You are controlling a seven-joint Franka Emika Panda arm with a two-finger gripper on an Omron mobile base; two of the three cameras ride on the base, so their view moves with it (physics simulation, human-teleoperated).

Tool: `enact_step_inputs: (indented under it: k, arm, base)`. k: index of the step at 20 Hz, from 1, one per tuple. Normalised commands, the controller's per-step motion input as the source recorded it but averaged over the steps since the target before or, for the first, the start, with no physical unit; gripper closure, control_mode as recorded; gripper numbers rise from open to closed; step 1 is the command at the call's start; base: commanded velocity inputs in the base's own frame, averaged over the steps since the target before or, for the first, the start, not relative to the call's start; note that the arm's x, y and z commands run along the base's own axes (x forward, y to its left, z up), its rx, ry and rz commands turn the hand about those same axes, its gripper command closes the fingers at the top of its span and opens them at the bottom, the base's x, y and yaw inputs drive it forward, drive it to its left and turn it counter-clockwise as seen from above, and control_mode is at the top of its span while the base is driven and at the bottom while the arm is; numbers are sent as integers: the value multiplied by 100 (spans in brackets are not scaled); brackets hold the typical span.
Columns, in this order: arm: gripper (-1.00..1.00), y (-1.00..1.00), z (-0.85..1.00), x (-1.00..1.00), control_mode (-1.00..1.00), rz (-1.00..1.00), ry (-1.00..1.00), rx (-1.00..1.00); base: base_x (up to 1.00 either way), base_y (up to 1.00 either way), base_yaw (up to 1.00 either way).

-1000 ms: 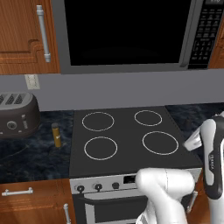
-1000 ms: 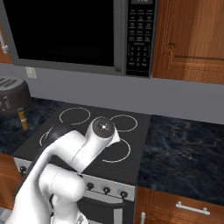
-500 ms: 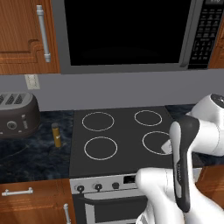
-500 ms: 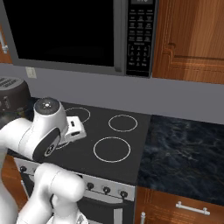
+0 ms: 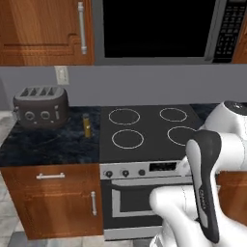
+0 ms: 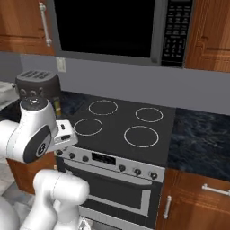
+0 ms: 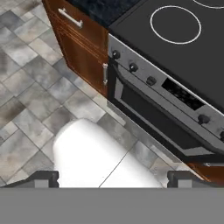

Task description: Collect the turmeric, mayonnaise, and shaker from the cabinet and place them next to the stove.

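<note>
The turmeric (image 5: 87,125), a slim, probably light but tippy bottle best taken around its middle, stands on the worktop (image 5: 48,144) beside the stove (image 5: 149,135), while the pincer (image 7: 113,177) hangs empty, fingertips wide apart.

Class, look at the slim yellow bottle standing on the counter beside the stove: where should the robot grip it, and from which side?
Grip the bottle around its mid-body, coming level from the front. It stands upright, slim and round; the toaster stands to its left and the stove to its right, so the front is the freest approach.
</note>
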Motion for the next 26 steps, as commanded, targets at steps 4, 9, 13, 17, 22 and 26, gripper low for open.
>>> enact_step_inputs:
  k: [4,9,13,17,22,26]
  arm:
    - [-100,0,0,0,100,0,0,0]
    - [-100,0,0,0,100,0,0,0]
    - [-100,0,0,0,100,0,0,0]
    - [-100,0,0,0,100,0,0,0]
    - [-100,0,0,0,100,0,0,0]
    - [-100,0,0,0,100,0,0,0]
  base:
    - [-89,100,8]
    - [-70,100,4]
    - [-42,100,11]
    - [-31,100,21]
    - [-24,100,33]
    - [-17,100,41]
